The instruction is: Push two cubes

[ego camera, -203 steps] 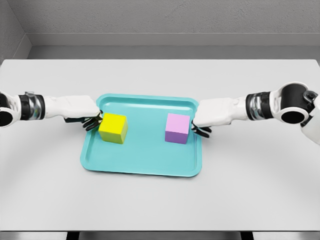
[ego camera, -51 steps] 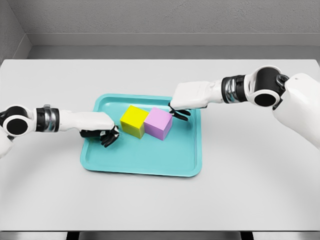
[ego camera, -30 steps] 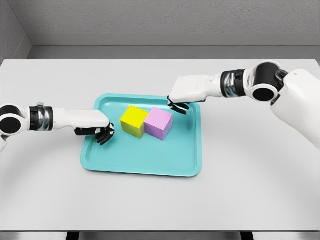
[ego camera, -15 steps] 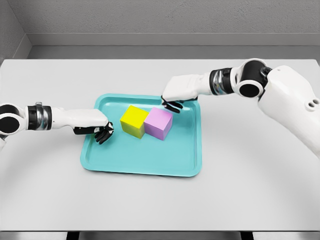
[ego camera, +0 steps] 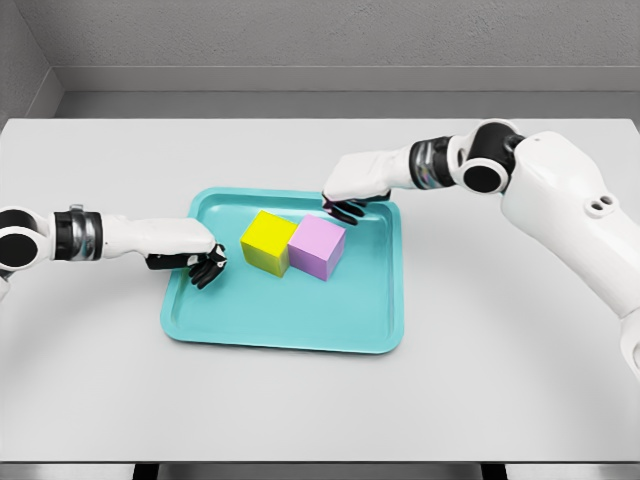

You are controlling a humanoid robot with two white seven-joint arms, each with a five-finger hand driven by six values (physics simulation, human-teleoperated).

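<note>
While a pale grey table (ego camera: 320, 400) fills most of the head view, a teal tray (ego camera: 290, 325) lies on it slightly left of centre, its long sides running left to right. Behind the table stands a grey wall (ego camera: 330, 40).

Two white arms reach in over the table from opposite sides. From the right, the bulkier arm (ego camera: 560, 200) crosses toward the tray's far edge, ending in the right hand (ego camera: 355, 185), which hovers above the far right part of the tray, just behind the pink cube. Its dark fingers (ego camera: 347, 209) are curled under the palm and grip nothing. From the left, the slimmer arm (ego camera: 110, 237) stretches to the tray's left rim, where the left hand (ego camera: 190, 255) sits low over the rim, near but apart from the yellow cube. Its dark fingers (ego camera: 208, 268) are likewise curled together on nothing.

Inside the tray, in its far half, the yellow cube (ego camera: 265, 242) and the pink cube (ego camera: 318, 248) stand side by side, touching along one face, yellow to the left and pink to the right. Both sit turned slightly askew to the tray's edges.
</note>
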